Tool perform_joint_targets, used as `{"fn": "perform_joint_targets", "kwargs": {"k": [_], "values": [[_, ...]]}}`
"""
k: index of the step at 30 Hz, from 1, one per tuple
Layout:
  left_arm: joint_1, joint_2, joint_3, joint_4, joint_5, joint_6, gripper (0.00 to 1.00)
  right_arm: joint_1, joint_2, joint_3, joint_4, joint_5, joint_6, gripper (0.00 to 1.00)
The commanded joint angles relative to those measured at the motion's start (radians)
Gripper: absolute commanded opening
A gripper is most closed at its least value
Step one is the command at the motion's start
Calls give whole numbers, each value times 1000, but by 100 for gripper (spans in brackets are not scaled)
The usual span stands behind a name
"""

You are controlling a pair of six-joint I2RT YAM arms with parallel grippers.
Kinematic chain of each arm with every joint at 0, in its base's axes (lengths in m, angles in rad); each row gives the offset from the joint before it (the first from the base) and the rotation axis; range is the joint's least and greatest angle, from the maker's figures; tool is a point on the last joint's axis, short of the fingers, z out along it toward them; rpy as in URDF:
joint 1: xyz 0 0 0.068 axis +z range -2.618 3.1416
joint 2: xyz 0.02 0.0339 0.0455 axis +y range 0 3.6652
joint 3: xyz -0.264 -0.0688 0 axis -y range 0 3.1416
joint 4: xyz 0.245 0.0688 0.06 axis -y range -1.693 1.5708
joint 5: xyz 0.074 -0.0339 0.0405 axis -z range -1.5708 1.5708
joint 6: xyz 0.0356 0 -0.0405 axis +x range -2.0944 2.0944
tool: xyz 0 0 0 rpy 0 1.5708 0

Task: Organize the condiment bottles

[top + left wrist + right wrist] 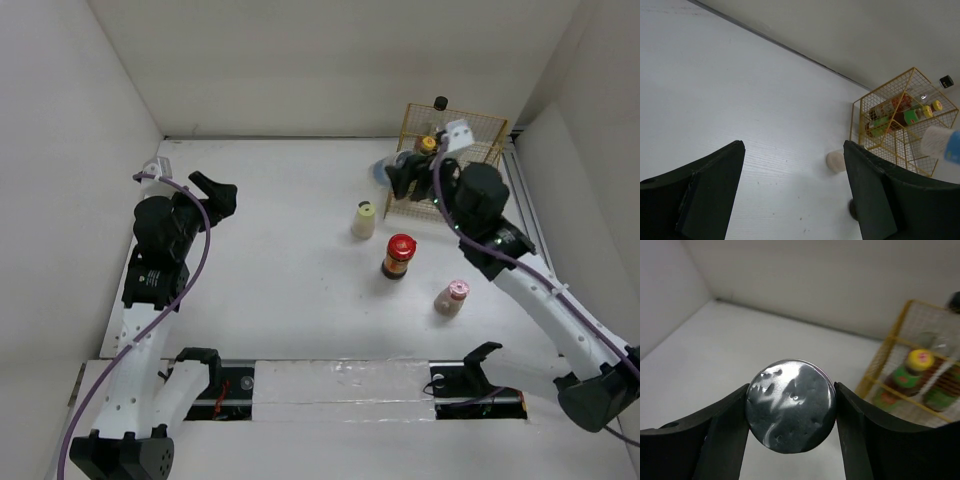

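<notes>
My right gripper [397, 177] is shut on the silver-capped white bottle [379, 170] and holds it in the air just left of the yellow wire rack [486, 128]. In the right wrist view its silver cap [791, 412] fills the gap between the fingers. Two dark yellow-capped bottles [900, 112] are in the rack; one shows in the top view [428, 145]. The cream bottle [364, 220], red-lidded bottle [399, 256] and pink-capped bottle [452, 298] stand on the table. The black-capped bottle [441, 102] shows in the rack. My left gripper [218, 188] is open and empty at the far left.
White walls close the table on the left, back and right. The rack stands in the back right corner, close to the right wall. In the left wrist view the cream bottle [836, 161] lies ahead, beside the right finger [875, 190].
</notes>
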Motion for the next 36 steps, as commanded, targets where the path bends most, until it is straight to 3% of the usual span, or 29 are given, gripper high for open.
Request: {"fn": "perform_joint_targets", "kwargs": {"k": [1,7,14,17,36], "values": [[3,-25,-2,44,15,16,76,-143,-13,93,105,56,-18,36],[3,-25,-2,44,15,16,76,-401,70,162,55,-39,-27,36],[3,-16,-2,44,15,16,76,-571,212,196,108,-178,6,36],[3,-16,-2,44,15,16,76,-592,275,242,120,-243,6,36],[3,2,-2,44,5,16,76,-575,483,242,153,-209,6,35]]}}
